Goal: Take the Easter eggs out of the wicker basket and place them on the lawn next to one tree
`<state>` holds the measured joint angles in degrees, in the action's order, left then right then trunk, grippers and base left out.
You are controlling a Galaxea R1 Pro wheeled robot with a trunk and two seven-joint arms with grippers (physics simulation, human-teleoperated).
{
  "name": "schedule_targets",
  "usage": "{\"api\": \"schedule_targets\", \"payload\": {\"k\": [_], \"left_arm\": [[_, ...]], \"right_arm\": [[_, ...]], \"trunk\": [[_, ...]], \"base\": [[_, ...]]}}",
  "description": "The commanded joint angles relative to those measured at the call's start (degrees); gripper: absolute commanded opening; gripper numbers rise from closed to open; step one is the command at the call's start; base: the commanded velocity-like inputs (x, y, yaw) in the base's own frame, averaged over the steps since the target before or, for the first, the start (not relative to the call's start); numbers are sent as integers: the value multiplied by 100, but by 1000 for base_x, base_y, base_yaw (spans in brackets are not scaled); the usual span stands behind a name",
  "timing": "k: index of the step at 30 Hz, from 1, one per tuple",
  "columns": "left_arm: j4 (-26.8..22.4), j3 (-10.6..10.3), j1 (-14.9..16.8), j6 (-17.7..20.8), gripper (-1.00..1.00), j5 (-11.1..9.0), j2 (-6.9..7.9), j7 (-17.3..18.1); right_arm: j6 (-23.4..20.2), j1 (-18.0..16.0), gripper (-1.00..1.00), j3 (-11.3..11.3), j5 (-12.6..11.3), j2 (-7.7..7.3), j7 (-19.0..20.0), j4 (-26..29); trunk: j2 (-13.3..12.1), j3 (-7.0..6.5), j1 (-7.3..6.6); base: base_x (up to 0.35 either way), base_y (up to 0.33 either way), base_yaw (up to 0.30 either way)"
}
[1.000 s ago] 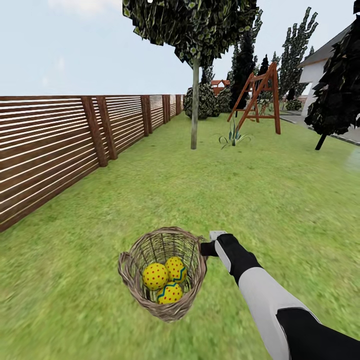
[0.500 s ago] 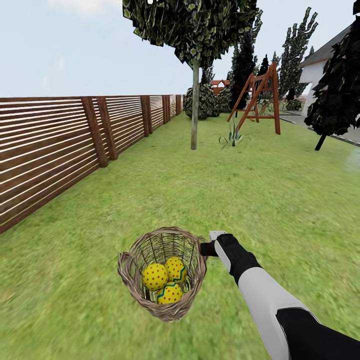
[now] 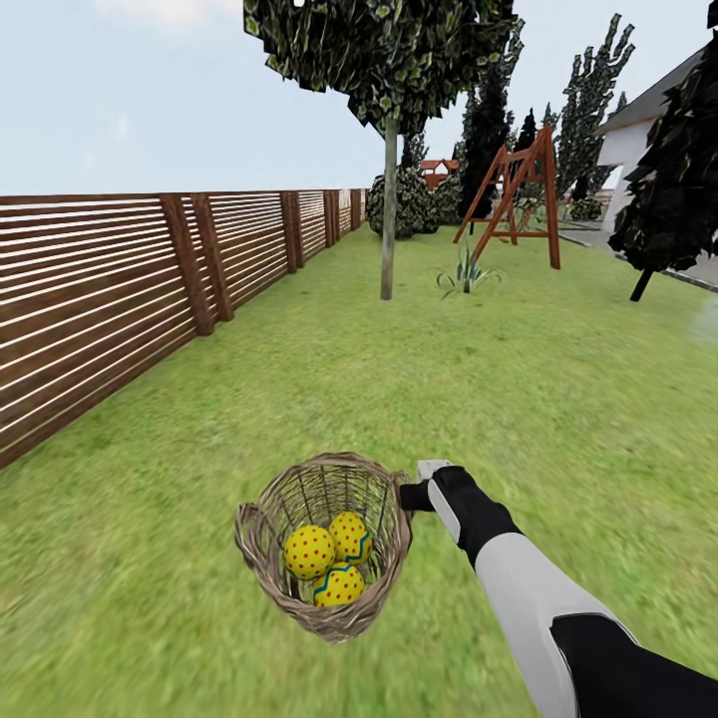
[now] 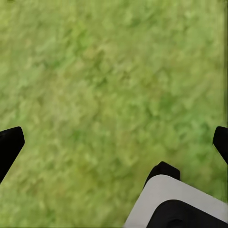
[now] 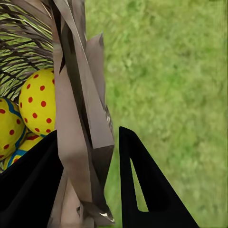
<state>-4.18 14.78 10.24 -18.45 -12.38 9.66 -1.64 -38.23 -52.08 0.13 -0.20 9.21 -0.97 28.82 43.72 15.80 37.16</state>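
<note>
The basket [image 3: 324,558] sat low and centre in the head view, held up off the lawn [image 3: 519,389], with three eggs [image 3: 329,560] clustered inside it: one at the left, one behind at the right, one nearest the camera with a teal zigzag band. The right gripper [image 3: 404,496] reached in from the lower right and clamped the basket's right rim; in the right wrist view its two dark fingers [image 5: 142,185] stood either side of the wicker wall [image 5: 78,137], pinched narrow on it, the eggs [image 5: 28,114] visible beyond. In the left wrist view, the left gripper [image 4: 114,142] showed its fingertips [image 4: 9,147] at opposite edges of the frame, spread wide over bare grass [image 4: 109,80]. The tree [image 3: 388,209] stood upper centre, well apart from the basket, a slatted fence [image 3: 120,279] along the left, and a wooden swing frame [image 3: 514,194] at the upper right.
</note>
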Motion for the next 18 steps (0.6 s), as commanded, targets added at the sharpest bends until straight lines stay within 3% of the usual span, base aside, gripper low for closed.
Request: {"api": "schedule_targets", "payload": {"k": [1,18], "left_arm": [[5,-28,4,-19,100,-54,1,-3],[12,-28,4,-19,100,-46,0,-3]], "right_arm": [[-26,-4,-100,-4,-51,1,-9,10],[-26,-4,-100,-4,-51,1,0,12]], "trunk": [[6,7,4],[6,7,4]], "base": [[328,0,0],[331,0,0]]}}
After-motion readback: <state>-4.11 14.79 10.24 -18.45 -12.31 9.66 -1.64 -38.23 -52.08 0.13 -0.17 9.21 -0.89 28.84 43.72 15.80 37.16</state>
